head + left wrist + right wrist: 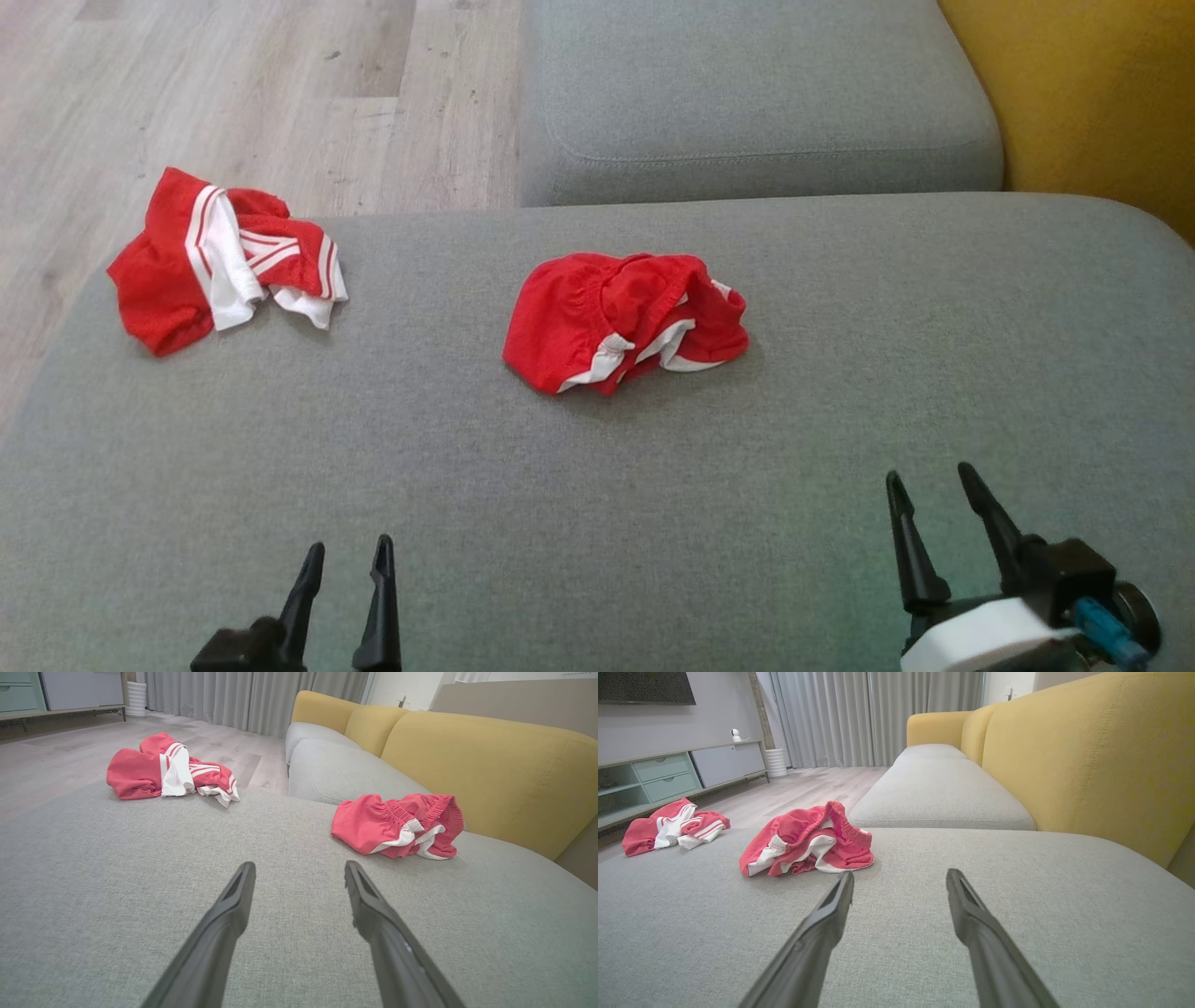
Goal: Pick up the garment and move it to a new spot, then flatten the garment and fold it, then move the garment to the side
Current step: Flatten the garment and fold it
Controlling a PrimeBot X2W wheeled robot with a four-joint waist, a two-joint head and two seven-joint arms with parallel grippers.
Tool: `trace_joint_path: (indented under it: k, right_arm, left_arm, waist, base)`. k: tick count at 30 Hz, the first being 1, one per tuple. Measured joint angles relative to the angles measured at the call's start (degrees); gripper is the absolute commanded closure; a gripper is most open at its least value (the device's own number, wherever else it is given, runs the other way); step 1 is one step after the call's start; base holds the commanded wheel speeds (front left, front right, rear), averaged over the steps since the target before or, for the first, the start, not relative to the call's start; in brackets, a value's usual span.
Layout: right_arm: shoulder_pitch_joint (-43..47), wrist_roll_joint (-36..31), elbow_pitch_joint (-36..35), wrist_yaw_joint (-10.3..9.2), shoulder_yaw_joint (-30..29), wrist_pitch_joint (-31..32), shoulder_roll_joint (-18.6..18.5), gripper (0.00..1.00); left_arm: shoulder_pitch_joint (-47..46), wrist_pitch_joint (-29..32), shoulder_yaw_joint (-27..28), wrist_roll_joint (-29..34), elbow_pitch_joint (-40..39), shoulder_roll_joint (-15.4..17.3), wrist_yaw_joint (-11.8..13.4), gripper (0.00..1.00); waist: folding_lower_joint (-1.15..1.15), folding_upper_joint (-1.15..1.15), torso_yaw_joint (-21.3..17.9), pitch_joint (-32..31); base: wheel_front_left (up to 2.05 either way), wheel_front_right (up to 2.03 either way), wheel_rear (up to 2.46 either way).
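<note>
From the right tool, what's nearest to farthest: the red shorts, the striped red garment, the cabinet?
In the right wrist view:
1. Red shorts, just ahead-left of the right tool.
2. Striped red garment, far left.
3. Cabinet, across the floor.

A crumpled red garment (624, 320) is seen centred on the grey cushion (653, 485), a striped garment (224, 257) at ten o'clock. The left gripper (350, 543) at seven and right gripper (929, 471) at five are spread, empty.

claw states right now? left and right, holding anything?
Left claw: open, holding nothing.
Right claw: open, holding nothing.
</note>
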Motion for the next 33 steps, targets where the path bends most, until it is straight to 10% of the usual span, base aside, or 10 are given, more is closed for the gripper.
trace_joint_path:
  k: [33]
  right_arm:
    - [-11.84, -2.76, 3.58, -0.01, -3.33, 6.56, -0.01, 0.00]
  left_arm:
    - [-0.93, 1.87, -2.29, 1.19, -2.13, 0.54, 0.92, 0.00]
  waist:
    - [0.01, 0.00, 3.14, 4.13]
  base:
    - [0.00, 0.00, 0.00]
